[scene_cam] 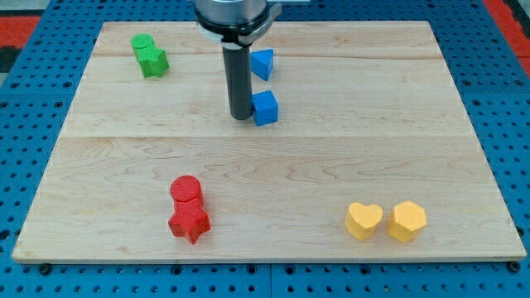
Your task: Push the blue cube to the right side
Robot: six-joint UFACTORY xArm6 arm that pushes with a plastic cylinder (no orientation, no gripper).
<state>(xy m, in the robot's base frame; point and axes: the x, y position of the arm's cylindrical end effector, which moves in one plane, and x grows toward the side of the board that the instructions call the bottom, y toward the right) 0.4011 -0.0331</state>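
The blue cube [266, 108] sits on the wooden board [331, 157], a little above the middle. My tip [240, 115] stands right against the cube's left side, touching it. A blue triangular block [262, 63] lies just above the cube, partly behind the rod.
A green star and a green cylinder [149, 55] sit together at the view's top left. A red cylinder [185, 189] and a red star [190, 221] touch at the bottom left. A yellow heart [363, 220] and a yellow hexagon [407, 220] sit at the bottom right.
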